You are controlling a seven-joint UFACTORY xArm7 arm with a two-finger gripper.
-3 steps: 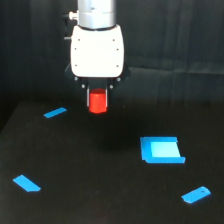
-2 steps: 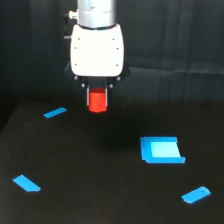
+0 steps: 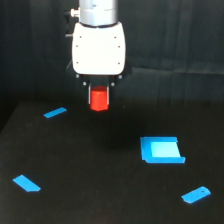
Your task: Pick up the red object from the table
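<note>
The red object (image 3: 99, 99), a stubby orange-red block, hangs in the air between the fingers of my gripper (image 3: 99, 101), which is shut on it. It is lifted well above the black table (image 3: 100, 170), toward the exterior view's upper middle. The white arm body (image 3: 98, 47) sits directly above the block. The fingers show as thin pale strips at the left and right sides of the block.
Flat bright blue pieces lie on the table: a thin strip (image 3: 55, 112) at the exterior view's left, a larger square piece (image 3: 161, 150) at the right, a small one (image 3: 26, 183) at front left and another (image 3: 196, 194) at front right. A black draped backdrop stands behind.
The gripper with the red block has risen slightly; the blue pieces have not moved.
</note>
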